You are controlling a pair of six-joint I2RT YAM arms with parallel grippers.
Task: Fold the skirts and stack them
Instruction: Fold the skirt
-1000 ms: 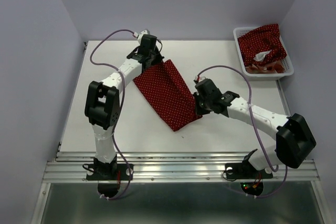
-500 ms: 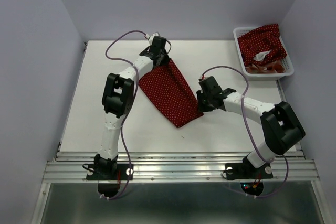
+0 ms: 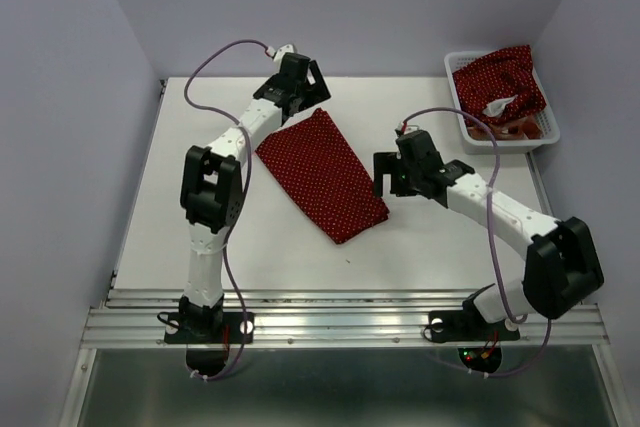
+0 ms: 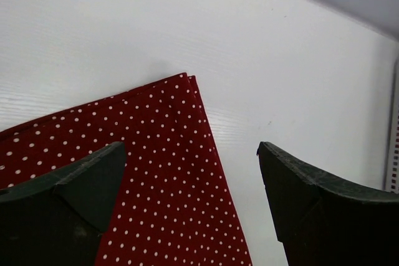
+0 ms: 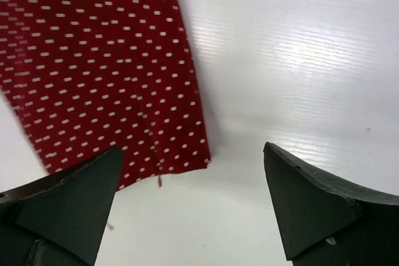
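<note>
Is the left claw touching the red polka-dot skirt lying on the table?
Apart. The left wrist view shows the left gripper open wide, its fingers above the flat skirt with nothing pinched. The top view shows it beyond the skirt's far corner.

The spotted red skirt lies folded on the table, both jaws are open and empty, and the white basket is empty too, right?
No: the top external view shows the white basket holds another spotted red skirt. The folded skirt lies on the table, and the left gripper and right gripper are open, empty.
</note>
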